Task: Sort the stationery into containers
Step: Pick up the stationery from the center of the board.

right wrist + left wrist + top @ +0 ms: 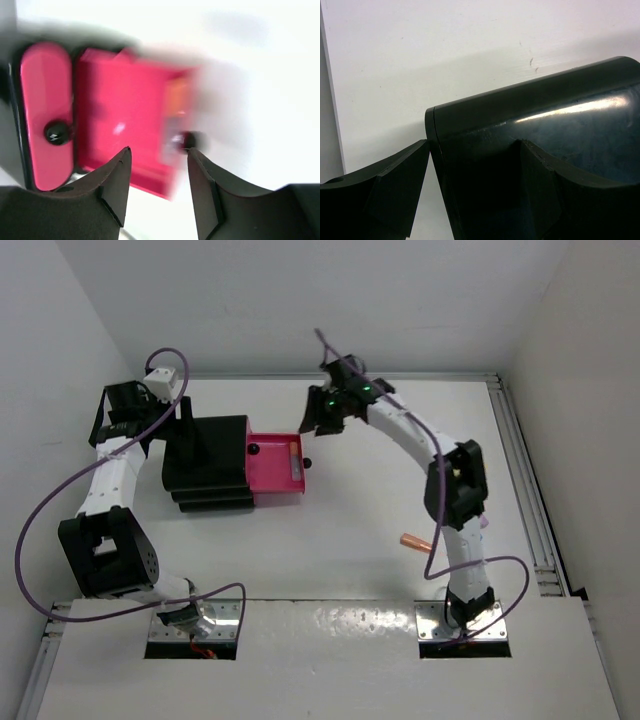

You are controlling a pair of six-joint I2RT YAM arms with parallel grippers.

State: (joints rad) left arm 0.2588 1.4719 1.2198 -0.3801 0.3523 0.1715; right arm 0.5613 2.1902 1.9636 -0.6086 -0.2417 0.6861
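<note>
Right hand (pixel 160 152), fingers apart, hangs near open pink drawer (pixel 120 100).

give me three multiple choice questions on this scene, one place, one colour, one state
1. Where does the orange marker lie? A against the far wall B on the table beside the right arm C under the left arm
2. What colour is the open drawer? A pink B blue C green
3. How is the right gripper? A shut on a pen B open and empty C out of view
B, it lies on bare table by that arm; A, its tray shows pink; B, its jaws stand apart with nothing between.
</note>
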